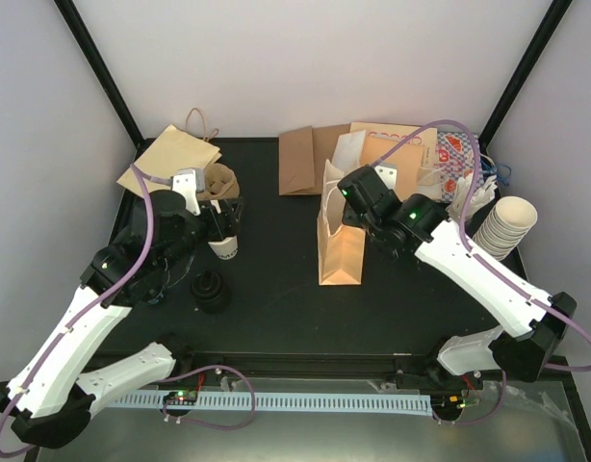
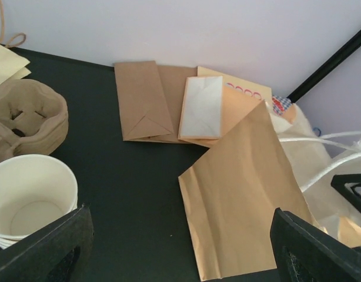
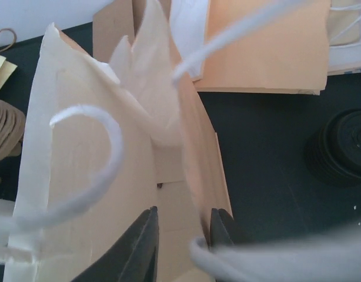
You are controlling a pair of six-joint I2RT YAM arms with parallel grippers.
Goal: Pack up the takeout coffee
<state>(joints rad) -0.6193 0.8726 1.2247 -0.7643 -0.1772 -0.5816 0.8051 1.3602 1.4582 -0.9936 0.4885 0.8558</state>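
Note:
No cup with a black lid shows in any view. A lidless cream cup (image 1: 224,248) stands by my left gripper (image 1: 230,223); in the left wrist view the cup (image 2: 30,202) is left of the open, empty gripper (image 2: 180,264). A stack of black lids (image 1: 211,292) lies in front of it and another shows in the right wrist view (image 3: 342,150). A tan paper bag (image 1: 340,245) with white handles stands mid-table. My right gripper (image 1: 347,204) is at its mouth, and its fingers (image 3: 142,247) are parted astride the bag's right wall.
A brown pulp carrier tray (image 1: 221,183) sits behind the cup and shows in the left wrist view (image 2: 27,117). Flat paper bags (image 1: 305,159) lie at the back, one more (image 1: 175,154) at back left. A tall stack of lidless cups (image 1: 507,226) leans at right.

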